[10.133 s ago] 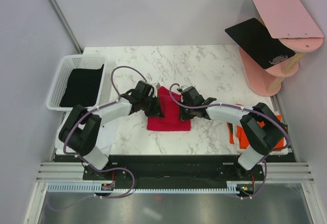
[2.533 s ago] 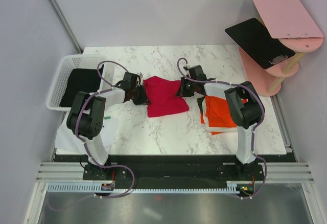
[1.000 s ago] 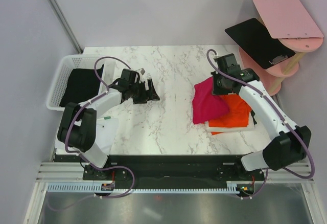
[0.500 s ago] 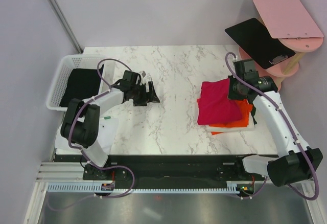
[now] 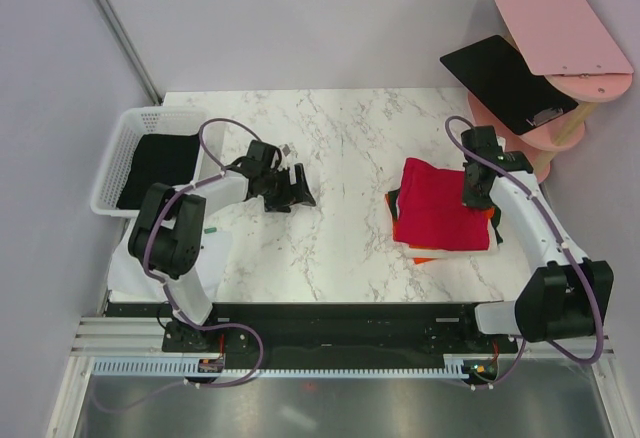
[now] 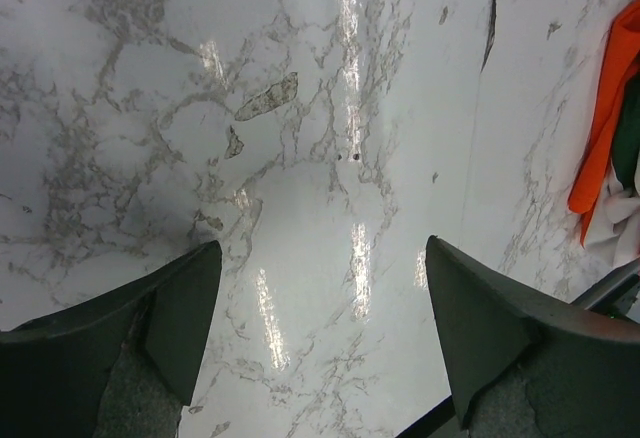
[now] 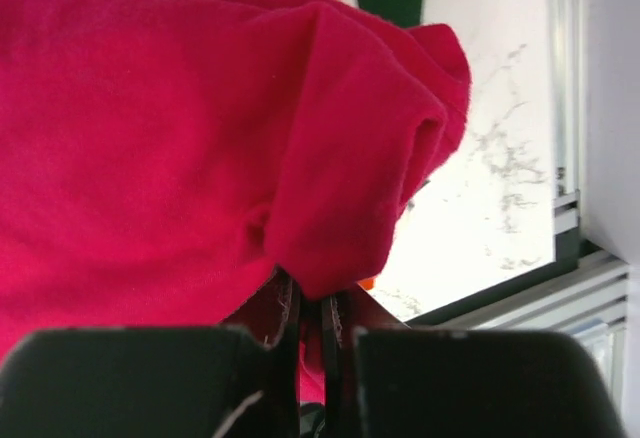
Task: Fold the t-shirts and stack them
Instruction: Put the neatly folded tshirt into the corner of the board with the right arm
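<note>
Crimson t-shirt (image 5: 443, 206) lies folded on top of the orange-red t-shirts (image 5: 424, 257), at the right side of the marble table (image 5: 350, 138). The right gripper (image 5: 472, 196) is pinched almost closed on a bunched fold at the shirt's right edge. The left gripper (image 5: 297, 190) is spread wide over bare marble near the table's middle, holding nothing. A black t-shirt (image 5: 160, 163) lies in the white basket (image 5: 140, 118) at far left.

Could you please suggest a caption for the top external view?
Right gripper pinches the folded crimson t-shirt atop the orange t-shirts; open left gripper hovers over the marble table.
</note>
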